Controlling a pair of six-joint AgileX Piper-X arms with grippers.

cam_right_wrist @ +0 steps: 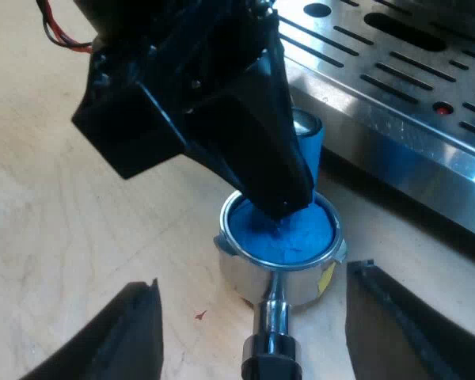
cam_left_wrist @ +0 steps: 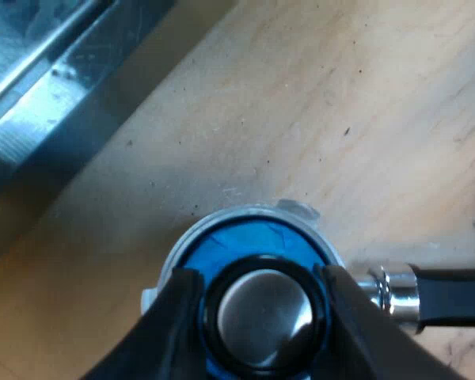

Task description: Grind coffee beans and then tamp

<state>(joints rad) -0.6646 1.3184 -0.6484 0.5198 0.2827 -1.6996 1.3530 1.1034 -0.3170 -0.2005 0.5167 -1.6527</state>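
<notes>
- Left wrist view: the left gripper (cam_left_wrist: 257, 297) looked straight down on the blue tamper (cam_left_wrist: 237, 241). Its black fingers (cam_left_wrist: 174, 317) were clamped on either side of the tamper's black-ringed metal top.
- The tamper stood in the basket of the metal holder (cam_left_wrist: 222, 215). The dark handle (cam_left_wrist: 451, 294) ran off from the basket at three o'clock.
- Toward ten o'clock from the holder lay the steel edge of the espresso machine (cam_left_wrist: 47, 87), with bare table (cam_left_wrist: 340, 103) between them.
- Right wrist view: the right gripper (cam_right_wrist: 257, 277) hung low with its fingers (cam_right_wrist: 134, 336) spread wide apart and holding nothing. They flanked the handle (cam_right_wrist: 271, 356), which here left the basket at six o'clock.
- This view gave the side-on look that the other lacked. The left gripper (cam_right_wrist: 277, 198) stood over the tamper (cam_right_wrist: 293, 237), and the holder (cam_right_wrist: 237, 273) showed its steel wall (with a small yellow mark).
- The machine's slotted drip tray (cam_right_wrist: 396, 87) sat near the holder, toward one o'clock.
- The table (cam_right_wrist: 63, 237) was pale, scuffed wood.
</notes>
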